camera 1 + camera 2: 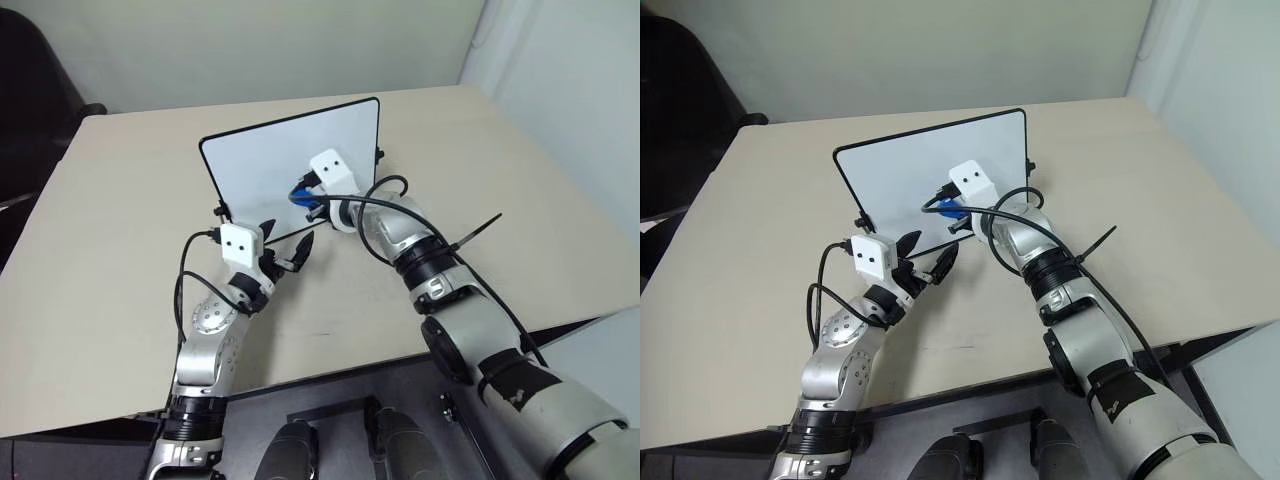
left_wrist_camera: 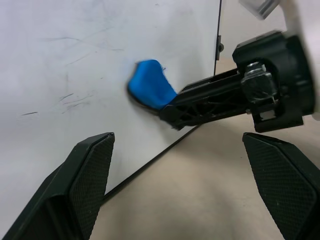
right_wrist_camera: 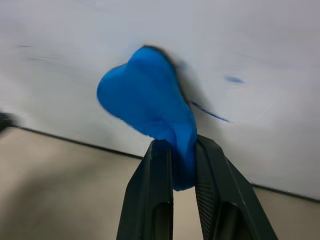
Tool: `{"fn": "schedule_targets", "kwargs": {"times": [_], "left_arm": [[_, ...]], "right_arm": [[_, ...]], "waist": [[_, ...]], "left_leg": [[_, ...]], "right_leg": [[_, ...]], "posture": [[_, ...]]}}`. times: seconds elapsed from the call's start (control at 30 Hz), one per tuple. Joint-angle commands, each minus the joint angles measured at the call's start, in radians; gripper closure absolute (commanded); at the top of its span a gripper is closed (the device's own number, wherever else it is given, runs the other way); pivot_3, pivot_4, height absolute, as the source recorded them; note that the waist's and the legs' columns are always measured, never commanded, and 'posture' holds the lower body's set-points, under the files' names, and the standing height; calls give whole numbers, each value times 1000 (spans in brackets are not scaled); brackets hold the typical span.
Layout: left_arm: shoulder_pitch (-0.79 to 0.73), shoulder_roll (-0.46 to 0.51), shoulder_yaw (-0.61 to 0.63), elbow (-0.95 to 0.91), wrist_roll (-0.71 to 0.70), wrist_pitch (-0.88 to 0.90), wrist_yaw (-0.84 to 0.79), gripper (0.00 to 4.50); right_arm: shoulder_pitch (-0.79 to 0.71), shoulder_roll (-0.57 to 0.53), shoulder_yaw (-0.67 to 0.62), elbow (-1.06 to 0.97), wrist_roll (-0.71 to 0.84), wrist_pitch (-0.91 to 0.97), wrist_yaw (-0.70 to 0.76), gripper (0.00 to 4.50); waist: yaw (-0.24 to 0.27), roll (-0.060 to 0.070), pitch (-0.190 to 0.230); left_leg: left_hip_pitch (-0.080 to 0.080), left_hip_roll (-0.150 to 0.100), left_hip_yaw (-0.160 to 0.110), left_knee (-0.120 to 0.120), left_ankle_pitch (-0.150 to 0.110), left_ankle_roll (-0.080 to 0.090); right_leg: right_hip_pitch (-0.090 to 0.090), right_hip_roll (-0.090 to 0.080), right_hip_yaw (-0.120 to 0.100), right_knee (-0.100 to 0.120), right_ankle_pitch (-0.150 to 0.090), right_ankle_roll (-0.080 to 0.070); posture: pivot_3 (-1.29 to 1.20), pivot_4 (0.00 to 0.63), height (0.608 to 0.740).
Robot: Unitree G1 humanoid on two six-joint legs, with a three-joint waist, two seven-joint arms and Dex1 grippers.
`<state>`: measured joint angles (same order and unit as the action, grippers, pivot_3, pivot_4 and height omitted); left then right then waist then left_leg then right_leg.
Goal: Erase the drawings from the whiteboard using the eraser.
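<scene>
So the whiteboard (image 1: 270,160) stands upright near the middle of the table (image 1: 120,230), tilted back a bit. The right gripper (image 3: 174,165) is clamped tight on the blue eraser (image 3: 147,97), pressing it against the board's lower right area. A few blue bits of the drawings (image 3: 234,79) sit at about 2 o'clock from the eraser. The left gripper (image 2: 175,175) hangs just in front of the board's bottom edge, fingers spread wide, holding nothing
</scene>
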<state>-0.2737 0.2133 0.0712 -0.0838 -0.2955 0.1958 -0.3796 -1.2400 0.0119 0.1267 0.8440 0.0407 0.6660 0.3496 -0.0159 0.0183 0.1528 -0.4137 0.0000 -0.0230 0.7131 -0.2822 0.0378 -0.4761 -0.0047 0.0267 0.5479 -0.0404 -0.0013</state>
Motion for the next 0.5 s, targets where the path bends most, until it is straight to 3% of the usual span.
{"fn": "schedule_targets", "kwargs": {"times": [0.03,0.4,0.5], "left_arm": [[-8,-2,5,-38,-1,-21,3,0],[-13,3,2,-39,1,-20,-3,0],[-16,1,0,-36,4,-22,-1,0]], "right_arm": [[-59,-32,-82,43,14,-46,-82,4173],[-66,-23,-87,69,2,-53,-79,4173],[-46,-9,-32,4,-5,-35,8,4173]], "waist": [[1,0,0],[0,0,0],[-3,0,0]], "left_leg": [[0,0,0,0,0,0],[0,1,0,1,2,0],[0,0,0,1,2,-1]], "right_leg": [[0,0,0,0,0,-1],[-1,0,0,0,4,-1],[-1,0,0,0,4,-1]], "posture": [[0,150,740],[0,150,740],[0,150,740]]}}
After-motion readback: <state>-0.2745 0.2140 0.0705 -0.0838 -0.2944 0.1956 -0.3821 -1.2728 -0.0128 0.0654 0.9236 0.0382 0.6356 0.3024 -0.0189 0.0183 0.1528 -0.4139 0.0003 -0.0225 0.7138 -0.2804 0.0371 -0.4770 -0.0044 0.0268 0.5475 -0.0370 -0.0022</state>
